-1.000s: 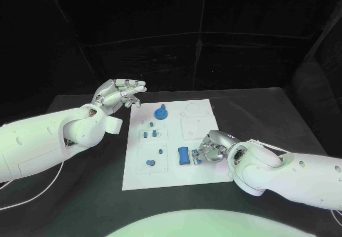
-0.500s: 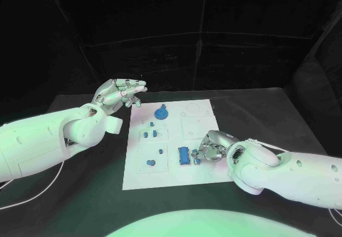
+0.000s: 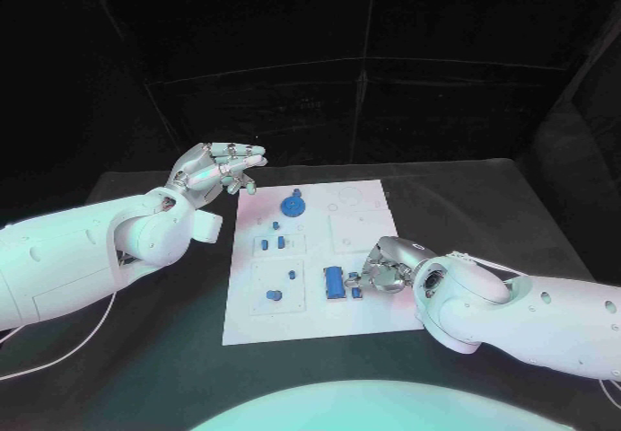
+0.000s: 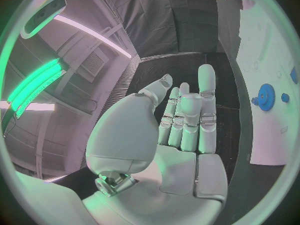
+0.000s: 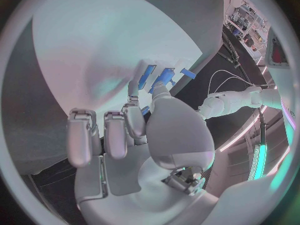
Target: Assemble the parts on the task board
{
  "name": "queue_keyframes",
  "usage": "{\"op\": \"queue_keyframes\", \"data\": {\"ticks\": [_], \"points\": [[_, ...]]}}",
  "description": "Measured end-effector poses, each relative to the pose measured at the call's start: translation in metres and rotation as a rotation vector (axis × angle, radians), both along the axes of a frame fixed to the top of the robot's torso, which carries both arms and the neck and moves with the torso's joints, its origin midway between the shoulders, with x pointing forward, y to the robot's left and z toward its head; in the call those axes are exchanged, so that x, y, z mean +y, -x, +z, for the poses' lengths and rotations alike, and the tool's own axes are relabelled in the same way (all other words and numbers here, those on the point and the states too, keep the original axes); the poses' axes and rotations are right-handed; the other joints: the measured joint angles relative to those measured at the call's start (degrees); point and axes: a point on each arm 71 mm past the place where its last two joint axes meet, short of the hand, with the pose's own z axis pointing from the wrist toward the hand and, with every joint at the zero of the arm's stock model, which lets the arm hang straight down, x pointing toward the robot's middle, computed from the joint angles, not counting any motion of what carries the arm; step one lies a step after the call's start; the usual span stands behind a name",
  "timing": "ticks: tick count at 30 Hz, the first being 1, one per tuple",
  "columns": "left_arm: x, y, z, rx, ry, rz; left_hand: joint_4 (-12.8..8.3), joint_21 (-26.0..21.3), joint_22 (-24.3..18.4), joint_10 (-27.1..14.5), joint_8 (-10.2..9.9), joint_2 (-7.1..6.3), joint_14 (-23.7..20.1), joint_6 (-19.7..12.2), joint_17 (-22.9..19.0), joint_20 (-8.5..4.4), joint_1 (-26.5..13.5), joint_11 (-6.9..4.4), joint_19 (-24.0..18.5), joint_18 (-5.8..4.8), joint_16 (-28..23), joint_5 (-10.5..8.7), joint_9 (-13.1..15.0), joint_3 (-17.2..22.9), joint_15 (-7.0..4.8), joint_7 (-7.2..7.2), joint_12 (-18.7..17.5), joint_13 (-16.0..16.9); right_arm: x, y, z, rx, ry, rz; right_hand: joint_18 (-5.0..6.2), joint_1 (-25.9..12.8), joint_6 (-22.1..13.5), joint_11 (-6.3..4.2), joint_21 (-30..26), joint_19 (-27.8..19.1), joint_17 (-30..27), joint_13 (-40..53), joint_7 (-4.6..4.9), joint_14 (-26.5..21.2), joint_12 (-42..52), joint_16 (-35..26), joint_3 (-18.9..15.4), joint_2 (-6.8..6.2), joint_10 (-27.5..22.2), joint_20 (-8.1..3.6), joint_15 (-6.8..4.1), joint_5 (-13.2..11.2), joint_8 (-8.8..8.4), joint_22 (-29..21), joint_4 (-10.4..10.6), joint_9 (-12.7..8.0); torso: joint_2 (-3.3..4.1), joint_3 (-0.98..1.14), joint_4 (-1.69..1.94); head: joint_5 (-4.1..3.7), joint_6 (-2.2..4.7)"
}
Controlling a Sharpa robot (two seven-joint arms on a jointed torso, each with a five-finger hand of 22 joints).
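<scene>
Right now I see my right robot hand above the task board, opening near a small blue part beside the long blue block. Left robot hand hovers off the board's far-left corner, fingers apart, holding nothing.

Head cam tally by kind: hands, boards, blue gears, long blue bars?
Hands: 2 (left hand, right hand)
Task board: 1
Blue gear: 1
Long blue bar: 1
Total: 5

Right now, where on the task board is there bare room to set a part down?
The task board is bare along its near edge, below the round blue part, and at its far right corner. The strip by the right hand is crowded, around the long blue part.
</scene>
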Motion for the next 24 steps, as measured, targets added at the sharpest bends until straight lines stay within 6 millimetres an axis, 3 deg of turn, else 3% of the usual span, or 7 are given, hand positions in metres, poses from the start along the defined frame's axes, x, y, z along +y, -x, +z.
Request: {"op": "queue_keyframes", "data": {"ticks": [7, 15, 18, 20, 22, 24], "points": [[0.000, 0.000, 0.000, 0.000, 0.000, -0.001, 0.0, 0.0, 0.0, 0.0, 0.0, 0.00, 0.0, 0.0, 0.0, 0.00, 0.0, 0.00, 0.0, 0.00, 0.0, 0.00, 0.0, 0.0, 0.00, 0.00, 0.0, 0.0, -0.008, 0.004, 0.003, -0.003, 0.000, -0.005, 0.00, 0.0, 0.0, 0.00, 0.0, 0.0, 0.0, 0.0, 0.00, 0.0, 0.0, 0.0, -0.8, -0.01, 0.0, 0.00, 0.00, 0.0, 0.00, 0.0, -0.5, 0.3, -0.02, 0.04, 0.00, -0.07, 0.17], [-0.001, -0.001, 0.000, 0.000, 0.000, -0.002, 0.0, 0.0, 0.0, 0.0, 0.0, 0.00, 0.0, 0.0, 0.0, 0.00, 0.0, 0.00, 0.0, 0.00, 0.0, 0.00, 0.0, 0.0, 0.00, 0.00, 0.0, 0.0, -0.016, 0.007, 0.005, -0.006, -0.007, -0.002, 0.01, 4.7, -1.0, 0.00, -0.6, 0.0, 0.0, 0.1, 0.22, 0.0, 0.0, -0.5, -1.7, 0.16, 0.0, 0.00, 0.00, 1.6, 0.00, 0.0, -2.4, 0.8, -0.05, 0.01, -0.04, -0.16, 0.50], [-0.002, -0.001, 0.000, 0.000, 0.001, -0.003, -0.1, -0.2, 0.0, 0.0, 0.0, 0.00, 0.0, 0.0, -0.1, 0.00, 0.0, 0.00, 0.0, 0.00, 0.0, 0.00, 0.0, -0.1, 0.00, 0.00, 0.0, 0.0, -0.021, 0.004, 0.004, -0.011, -0.029, -0.008, 0.00, 5.7, -3.6, 0.93, -2.2, 0.0, 0.0, 0.3, 1.12, 0.0, -1.2, -1.8, -1.9, 0.59, -0.9, 0.03, 0.46, 3.7, -1.52, 0.0, -2.6, 0.5, -0.08, -0.02, -0.04, -0.19, 0.81], [-0.002, -0.001, -0.001, 0.001, 0.000, -0.003, -0.2, -0.2, -0.1, 0.0, 0.0, 0.00, 0.0, 0.0, -0.4, 0.00, 0.0, 0.00, 0.0, 0.00, -0.1, 0.00, 0.0, -0.2, 0.00, 0.00, 0.0, -0.1, -0.027, 0.001, 0.003, -0.012, -0.070, -0.012, 0.01, 7.1, -5.4, 1.83, -3.9, -0.4, -0.1, -0.8, 1.87, 0.0, -3.8, -3.1, -2.0, 0.92, -1.9, 0.68, 0.89, 4.4, -2.75, 0.0, -2.7, -0.1, -0.15, -0.04, 0.00, -0.21, 1.09], [-0.002, -0.001, -0.001, 0.001, -0.001, -0.002, 0.3, -1.0, -0.4, 0.0, 0.0, 0.13, -2.5, -0.1, -4.6, 0.02, -0.2, 0.00, -0.5, -0.01, -2.4, 0.00, 0.0, -0.7, 0.20, -0.13, 0.0, -0.1, -0.033, -0.003, 0.002, -0.008, -0.121, -0.016, 0.30, 9.1, -6.7, 2.33, -6.0, -2.0, -2.0, -3.6, 2.69, 0.0, -7.1, -4.8, -2.2, 1.90, -3.6, 1.44, 1.56, 4.7, -3.80, 0.0, -3.5, -0.7, -0.26, -0.08, 0.03, -0.23, 1.41], [-0.001, -0.002, -0.002, 0.001, -0.001, 0.003, 0.7, -2.5, -1.1, -0.2, 0.0, 0.02, -6.3, -0.3, -9.4, 0.31, -0.9, 0.23, -2.5, -0.01, -5.7, 0.00, -0.1, -1.6, 0.47, -0.19, 0.0, -0.1, -0.041, -0.012, 0.004, -0.006, -0.200, -0.022, 1.85, 10.9, -7.7, 2.78, -8.8, -4.4, -5.3, -6.0, 3.16, -0.1, -11.2, -7.2, -2.2, 2.38, -5.7, 1.75, 1.80, 5.3, -4.64, 0.0, -4.5, -1.2, -0.46, -0.12, 0.08, -0.37, 1.93]]}}
